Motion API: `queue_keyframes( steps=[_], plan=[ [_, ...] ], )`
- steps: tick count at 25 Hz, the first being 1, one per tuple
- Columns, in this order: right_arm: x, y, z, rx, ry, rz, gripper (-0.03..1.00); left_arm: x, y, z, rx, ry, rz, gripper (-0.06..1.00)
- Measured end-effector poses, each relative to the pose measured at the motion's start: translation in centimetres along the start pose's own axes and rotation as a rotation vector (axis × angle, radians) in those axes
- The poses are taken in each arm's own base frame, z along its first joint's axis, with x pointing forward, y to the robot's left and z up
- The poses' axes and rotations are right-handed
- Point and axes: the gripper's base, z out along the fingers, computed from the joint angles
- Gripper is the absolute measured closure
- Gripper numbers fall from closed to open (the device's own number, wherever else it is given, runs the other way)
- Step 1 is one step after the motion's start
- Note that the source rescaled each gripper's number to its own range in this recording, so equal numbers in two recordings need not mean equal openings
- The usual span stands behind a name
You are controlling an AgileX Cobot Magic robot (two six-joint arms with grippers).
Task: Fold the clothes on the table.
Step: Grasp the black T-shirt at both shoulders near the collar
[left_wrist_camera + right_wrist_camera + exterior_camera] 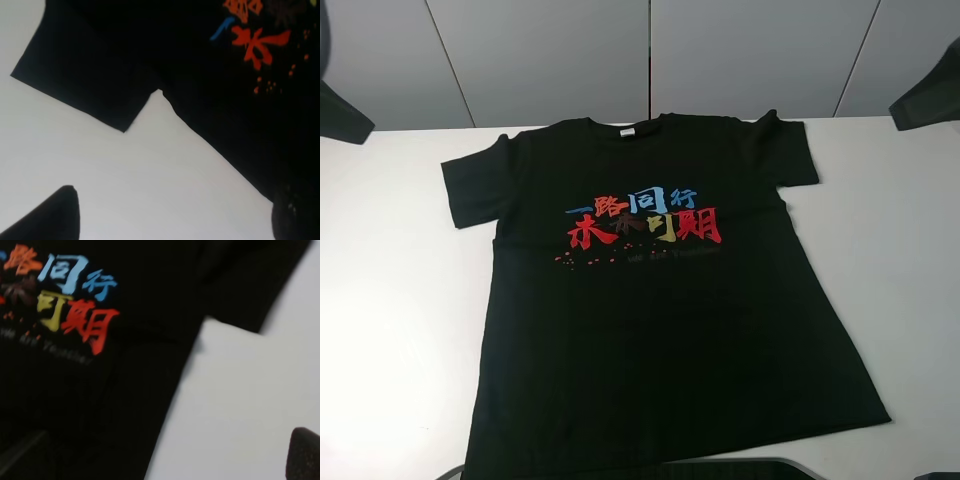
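The black T-shirt lies flat and spread out on the white table, print side up, collar at the far side. Red, blue and yellow characters cross the chest. In the left wrist view my left gripper hovers open and empty over bare table beside the shirt's left sleeve and side seam, with one fingertip over the table and the other over the shirt's edge. In the right wrist view my right gripper is open and empty above the shirt's right side, below the right sleeve.
Dark arm parts show at the far left and far right edges of the table. A dark grey edge runs along the near side below the shirt's hem. Grey wall panels stand behind the table.
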Motion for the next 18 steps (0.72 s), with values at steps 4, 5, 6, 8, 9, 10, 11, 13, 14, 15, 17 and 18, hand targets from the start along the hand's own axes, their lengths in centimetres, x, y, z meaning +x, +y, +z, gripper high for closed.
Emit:
queue_keyframes(
  steps=[4,5,6,8,9,10,11,13,14,15,17,18],
  plan=[
    [-2.4,0.1,4.1,-0.093,0.092,-0.109,-0.03,-0.9,-0.5,5.7,0.098,0.106,0.159,-0.04],
    [-2.9,0.1,4.8,-0.112,0.110,-0.122,-0.03,-1.1,-0.7,7.2,0.115,0.133,0.189,-0.04],
    [-3.3,0.3,5.7,-0.131,0.131,-0.134,-0.03,-1.1,-1.0,8.7,0.127,0.160,0.219,-0.04],
    [-3.8,0.4,7.5,-0.160,0.169,-0.155,-0.03,-1.2,-1.5,11.1,0.137,0.205,0.275,-0.04],
    [-4.1,0.5,8.1,-0.170,0.179,-0.163,-0.03,-1.2,-1.7,12.2,0.140,0.221,0.300,-0.04],
    [-4.1,0.6,8.9,-0.182,0.198,-0.166,-0.03,-1.1,-1.9,13.3,0.141,0.233,0.323,-0.04],
    [-4.1,0.5,9.6,-0.191,0.214,-0.165,-0.03,-1.1,-2.0,14.1,0.136,0.238,0.338,-0.04],
    [-3.9,0.5,10.7,-0.206,0.246,-0.162,-0.03,-1.1,-2.3,15.8,0.138,0.253,0.365,-0.04],
    [-3.8,0.4,11.3,-0.212,0.262,-0.162,-0.03,-1.1,-2.3,16.4,0.137,0.261,0.377,-0.04],
    [-3.7,0.4,11.7,-0.217,0.275,-0.162,-0.03,-1.1,-2.3,17.2,0.142,0.277,0.391,-0.04],
    [-3.5,0.3,12.3,-0.216,0.288,-0.163,-0.03,-1.3,-2.3,18.6,0.151,0.297,0.402,-0.04],
    [-3.5,0.2,12.5,-0.216,0.295,-0.163,-0.03,-1.4,-2.2,19.2,0.155,0.302,0.403,-0.04]
  ],
)
